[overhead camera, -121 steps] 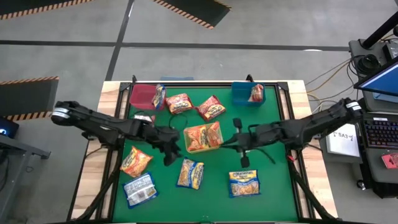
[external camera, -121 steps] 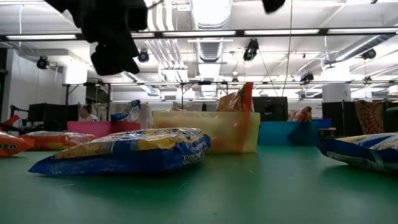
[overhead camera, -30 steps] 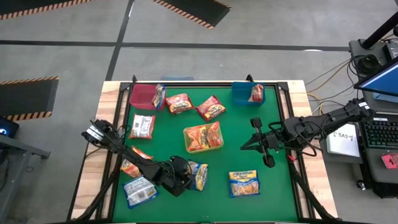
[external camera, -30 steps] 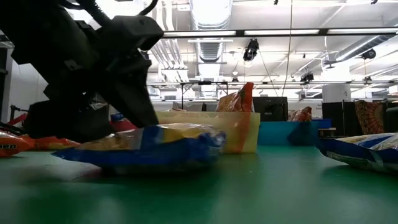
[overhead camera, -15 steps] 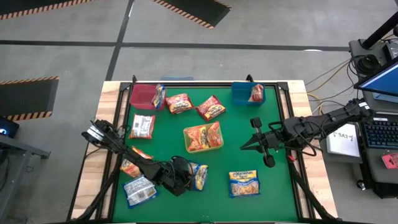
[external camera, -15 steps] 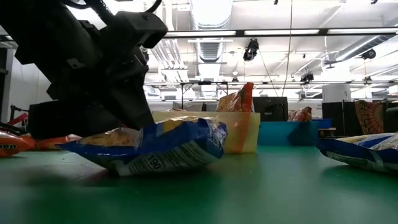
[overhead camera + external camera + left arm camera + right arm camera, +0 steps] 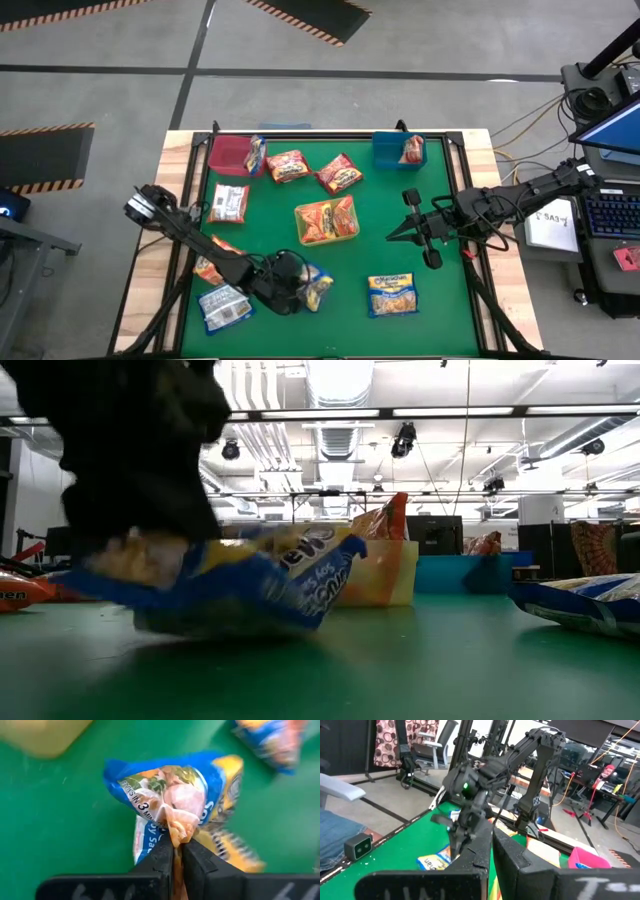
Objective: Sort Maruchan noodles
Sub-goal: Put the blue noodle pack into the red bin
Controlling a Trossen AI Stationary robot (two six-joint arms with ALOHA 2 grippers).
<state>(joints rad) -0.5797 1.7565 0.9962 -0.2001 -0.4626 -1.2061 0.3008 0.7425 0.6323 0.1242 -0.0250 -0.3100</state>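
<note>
A blue-and-yellow Maruchan noodle packet [image 7: 317,286] sits crumpled near the table's front, left of centre, with my left gripper [image 7: 177,854] shut on it. In the low view the packet [image 7: 260,582] is tilted under the dark gripper [image 7: 135,480]. My right gripper [image 7: 412,226] hovers shut over the mat's right half and holds nothing. Loose packets lie on the mat: red ones [image 7: 288,165] [image 7: 339,173] at the back, one [image 7: 228,203] at the left, an orange one [image 7: 213,264], and blue ones [image 7: 226,305] [image 7: 392,294] at the front. My left gripper pinches a bunched-up ridge of the packet's film [image 7: 176,832] between its two fingers, on the upper face and about mid-packet. The fingers come from above, slanting down from the table's left. The packet is tilted, one end raised; whether its lower edge [image 7: 190,622] rests on the mat, I cannot tell.
A clear yellow bin [image 7: 327,220] with orange packets stands mid-table. A red bin [image 7: 226,153] at the back left and a blue bin [image 7: 392,150] at the back right each hold a packet. Bare green mat lies between the two front blue packets.
My left gripper has shut on the blue-and-yellow packet, bunching its film. The packet, which lay flat on the mat, has crumpled and tipped up, one end rising. My right gripper has risen a little and moved sideways.
</note>
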